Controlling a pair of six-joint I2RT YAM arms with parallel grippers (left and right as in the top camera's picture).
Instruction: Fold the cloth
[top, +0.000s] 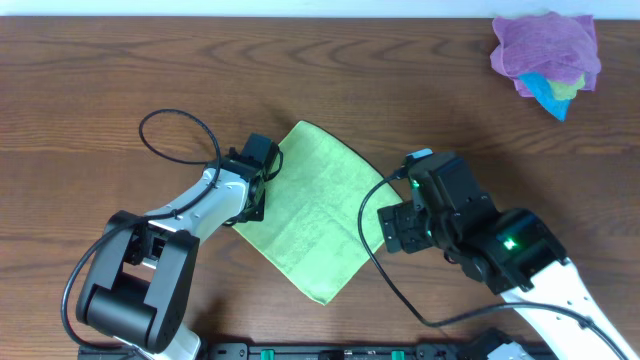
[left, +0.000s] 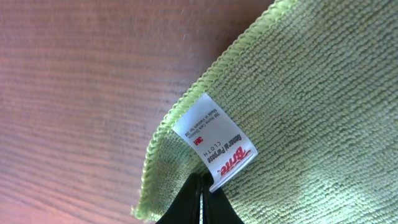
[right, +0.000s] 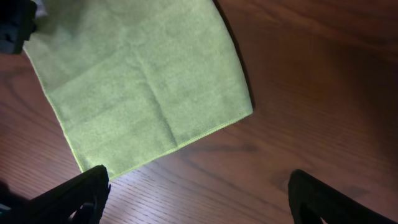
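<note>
The left gripper (left: 200, 190) is clenched, its two dark fingers pressed together with no gap. Their tips meet at the lower end of the white tag (left: 214, 140), which has red and black print on it. The tag is sewn into the hem of the cloth (top: 315, 215) close to one corner and lies flat on the green pile. Whether any fabric is nipped between the fingers I cannot tell. From overhead, this gripper sits at the cloth's left corner, its arm reaching in from the lower left.

The cloth lies spread flat on the brown wooden bench (top: 120, 70), near the middle and turned like a diamond. One corner points to the far edge and the opposite one to the near edge. Faint creases cross its surface in the right wrist view.

The right gripper (right: 198, 180) is released, its fingers standing wide apart. It hangs over bare wood just off the cloth's right corner, and nothing lies between the fingers. It does not touch the fabric. The green edge begins just beyond its left finger.

Well apart, at the far right corner of the bench, a crumpled purple cloth (top: 545, 45) lies in a heap. A blue cloth (top: 548, 95) peeps out from beneath its near side.
</note>
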